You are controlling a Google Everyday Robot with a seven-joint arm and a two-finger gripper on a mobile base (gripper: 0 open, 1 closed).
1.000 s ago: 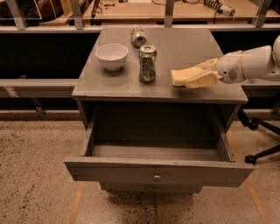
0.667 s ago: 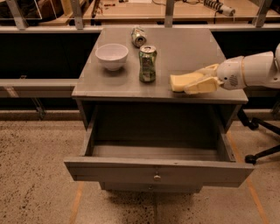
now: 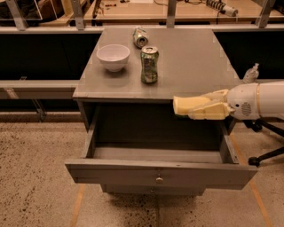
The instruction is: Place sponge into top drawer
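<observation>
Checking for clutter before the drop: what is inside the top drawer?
The top drawer shows only bare floor; its own front hides the nearest strip. The gripper holds the sponge above its right side.

A speckled stone-chip floor (image 3: 40,195) fills the lower frame, crossed by faded orange tape lines (image 3: 79,201). At centre stands a grey wooden cabinet (image 3: 191,62) with a flat matte top. Behind it, along the top edge, a pale wooden workbench (image 3: 186,9) sits behind metal uprights (image 3: 171,13), with dark shadow beneath. A grey horizontal rail (image 3: 31,85) runs at middle left. Black stand legs (image 3: 266,155) show at lower right. The light is warm and dim. The gripper (image 3: 199,106), closed on the sponge (image 3: 184,105), is at middle right.
</observation>
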